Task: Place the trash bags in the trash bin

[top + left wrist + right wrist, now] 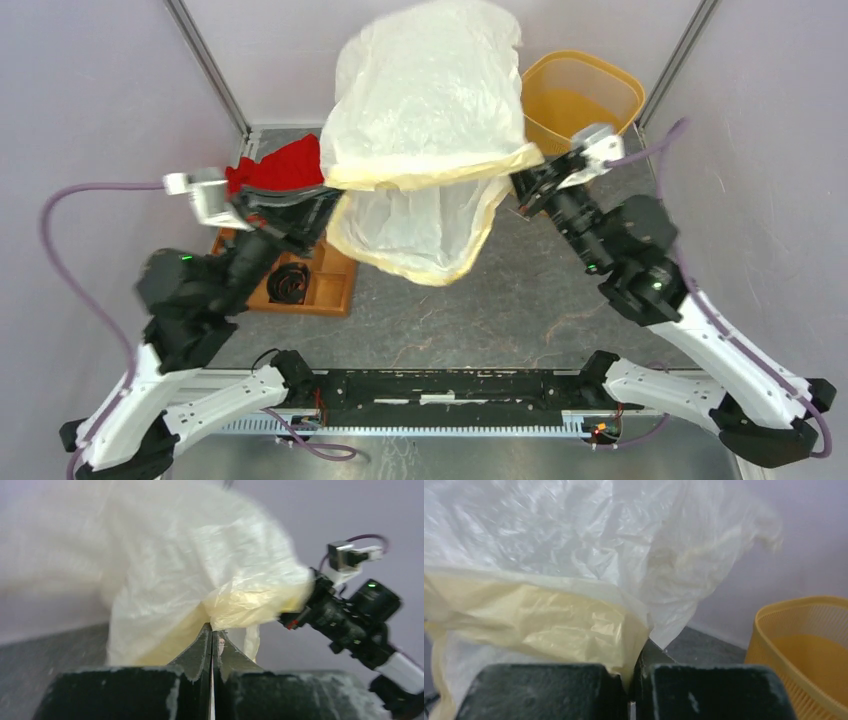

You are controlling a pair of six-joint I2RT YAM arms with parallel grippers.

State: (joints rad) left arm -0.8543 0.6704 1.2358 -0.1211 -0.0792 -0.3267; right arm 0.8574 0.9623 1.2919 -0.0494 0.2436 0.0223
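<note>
Bag stretched aloft — left hand, right hand gripping.

Left fingers pressed together, right fingers too

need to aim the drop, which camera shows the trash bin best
Top external: the trash bin shows most of its rim and inside, only its left edge hidden behind the trash bag. Right wrist catches one part, cut by the frame edge. Left wrist shows none.
</note>
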